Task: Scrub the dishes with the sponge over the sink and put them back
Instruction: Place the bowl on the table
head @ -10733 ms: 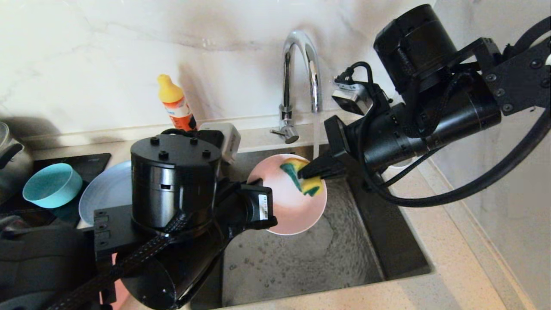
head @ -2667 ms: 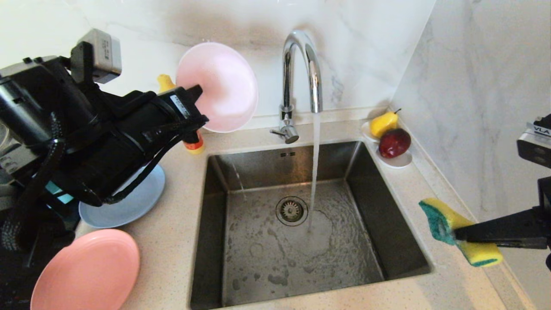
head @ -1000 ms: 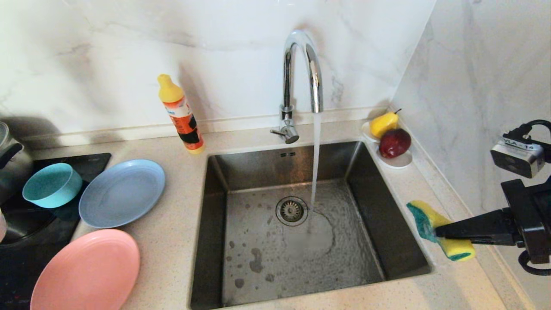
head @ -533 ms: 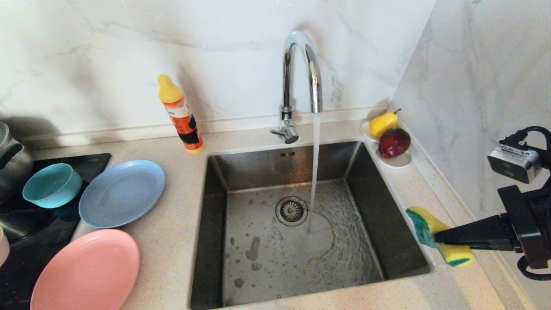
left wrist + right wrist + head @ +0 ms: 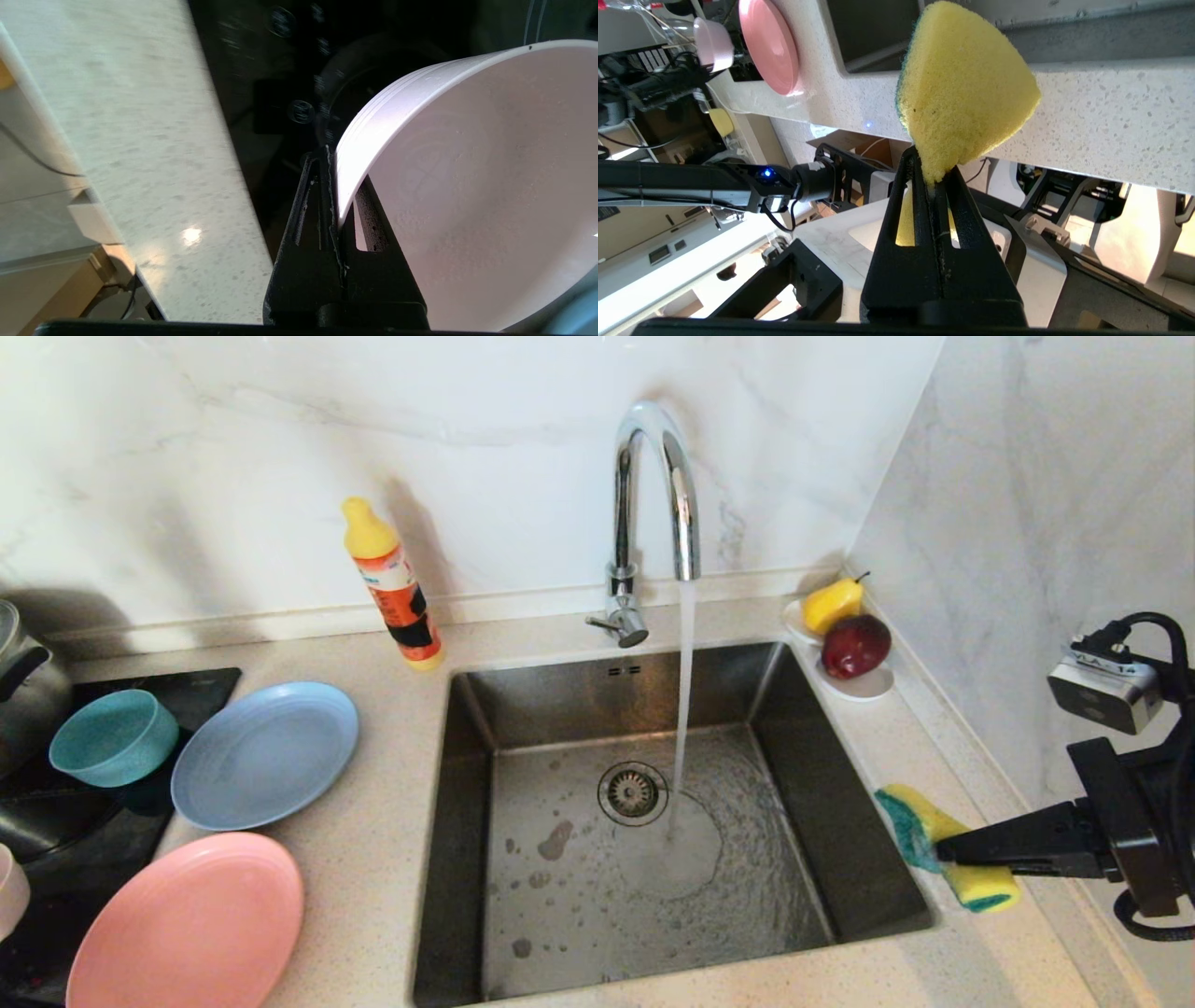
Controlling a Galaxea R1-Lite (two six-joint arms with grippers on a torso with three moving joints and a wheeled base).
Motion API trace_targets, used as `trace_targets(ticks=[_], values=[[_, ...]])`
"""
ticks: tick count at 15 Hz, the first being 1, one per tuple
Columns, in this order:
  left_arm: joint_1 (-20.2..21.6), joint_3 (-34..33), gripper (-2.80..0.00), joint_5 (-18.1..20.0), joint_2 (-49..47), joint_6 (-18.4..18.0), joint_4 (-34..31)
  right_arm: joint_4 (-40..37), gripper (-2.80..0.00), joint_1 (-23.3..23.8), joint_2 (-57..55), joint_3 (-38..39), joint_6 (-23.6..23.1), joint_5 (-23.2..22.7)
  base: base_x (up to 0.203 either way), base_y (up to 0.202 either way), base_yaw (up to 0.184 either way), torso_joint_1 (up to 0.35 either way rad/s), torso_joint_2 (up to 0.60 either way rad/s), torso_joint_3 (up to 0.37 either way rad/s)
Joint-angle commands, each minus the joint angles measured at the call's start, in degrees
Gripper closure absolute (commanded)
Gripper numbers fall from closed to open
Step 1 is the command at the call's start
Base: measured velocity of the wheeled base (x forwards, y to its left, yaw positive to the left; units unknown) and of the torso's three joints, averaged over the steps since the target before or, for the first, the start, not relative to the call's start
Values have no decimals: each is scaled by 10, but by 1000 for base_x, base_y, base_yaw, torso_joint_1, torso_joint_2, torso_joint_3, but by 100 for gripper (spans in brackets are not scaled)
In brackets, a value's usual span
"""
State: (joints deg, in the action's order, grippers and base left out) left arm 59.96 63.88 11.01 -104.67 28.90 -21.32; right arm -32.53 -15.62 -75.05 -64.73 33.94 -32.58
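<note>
My right gripper (image 5: 943, 848) is clenched on the yellow sponge (image 5: 941, 845) (green scouring side turned toward the basin), holding it above the counter just right of the sink (image 5: 859, 859). My left gripper (image 5: 337, 205) is pinched on the rim of the pale pink bowl (image 5: 476, 186), far left of the sink, over the black cooktop (image 5: 261, 56). Left of the sink lie the grey-blue plate (image 5: 264, 754), teal bowl (image 5: 113, 736) and salmon-pink plate (image 5: 189, 924). The faucet (image 5: 653, 504) runs water into the sink.
</note>
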Motion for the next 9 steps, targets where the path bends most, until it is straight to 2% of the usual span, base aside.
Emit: trace_targets(ticks=[1,7,8,9], values=[[3,-4,0,13,-16,-3,7,-2,0,1,1,-6,3,-1,0,0,0,0,0,0],[3,-11,0,14,-45,-11,46,-2,0,7,1,-2,2,-1,0,0,0,0,0,0],[3,-16,-280,14,-51,-11,61,-2,0,8,2,-1,2,-1,0,0,0,0,0,0],[3,-24,-280,14,-53,-11,73,-2,0,8,3,0,2,0,0,0,0,0,0,0]])
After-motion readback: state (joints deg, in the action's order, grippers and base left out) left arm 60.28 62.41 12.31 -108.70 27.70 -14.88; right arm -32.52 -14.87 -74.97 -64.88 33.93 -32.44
